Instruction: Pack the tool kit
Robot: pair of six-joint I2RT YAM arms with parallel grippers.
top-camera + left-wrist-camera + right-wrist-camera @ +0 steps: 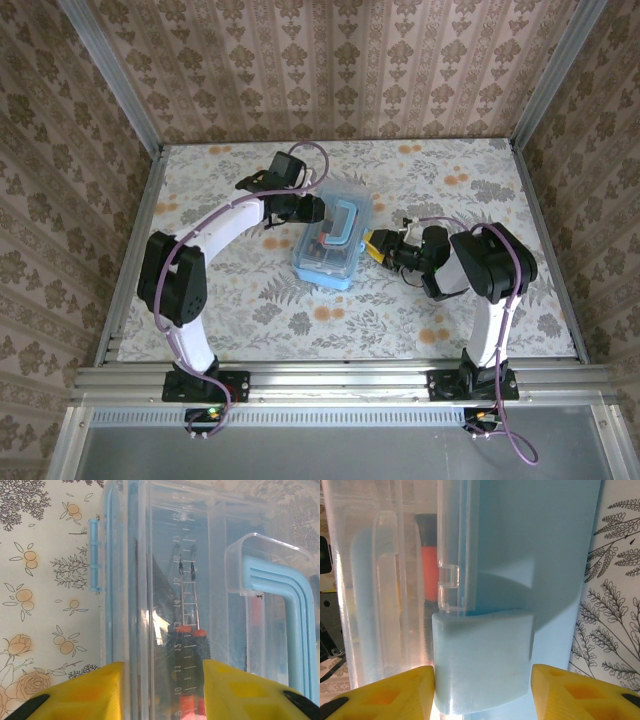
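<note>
The tool box point(330, 250), a clear lid over a blue base with a blue handle point(346, 224), lies mid-table. Through the lid I see orange-and-black tool grips point(193, 650) under moulded ruler marks, with the handle point(280, 610) to their right. My left gripper point(316, 208) is at the box's far-left end, open; its yellow fingers point(75, 692) straddle the lid's edge. My right gripper point(373, 246) is at the box's right side, open around the pale blue latch point(482, 662). Its left finger point(395, 695) touches the latch and the right one stands slightly off.
The box sits on a floral tablecloth point(450, 190) inside papered walls with metal rails. A small blue clip point(94, 555) sticks out on the box's left side. Open cloth lies all around the box.
</note>
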